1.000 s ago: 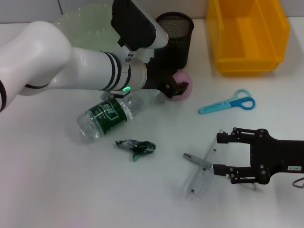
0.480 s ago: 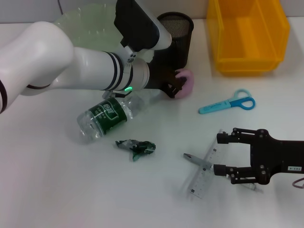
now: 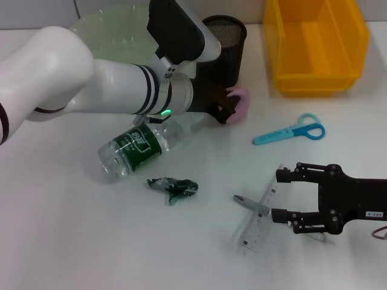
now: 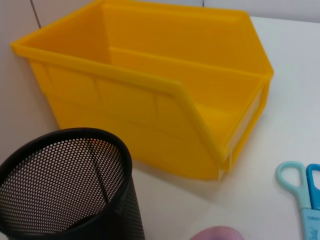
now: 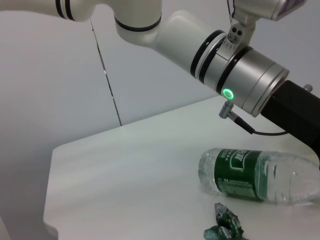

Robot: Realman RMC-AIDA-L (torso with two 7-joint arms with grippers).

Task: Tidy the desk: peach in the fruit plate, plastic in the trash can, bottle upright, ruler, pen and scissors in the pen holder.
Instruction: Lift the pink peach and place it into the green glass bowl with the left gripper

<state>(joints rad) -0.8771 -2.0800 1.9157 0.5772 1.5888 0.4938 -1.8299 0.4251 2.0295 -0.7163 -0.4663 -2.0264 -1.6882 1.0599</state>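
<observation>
Left gripper clamped on the pink peach just beside the black mesh pen holder. Right gripper spread apart at the ruler and pen. Bottle lying flat on the counter.

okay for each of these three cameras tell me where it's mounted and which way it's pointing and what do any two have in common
Head view: from the robot's head, looking down at the desk; left gripper at the peach, right gripper by the ruler.
Left wrist view: toward the yellow bin and pen holder; no fingers show.
Right wrist view: toward the lying bottle and the left arm.
Shared: head and right wrist views both show the bottle.
</observation>
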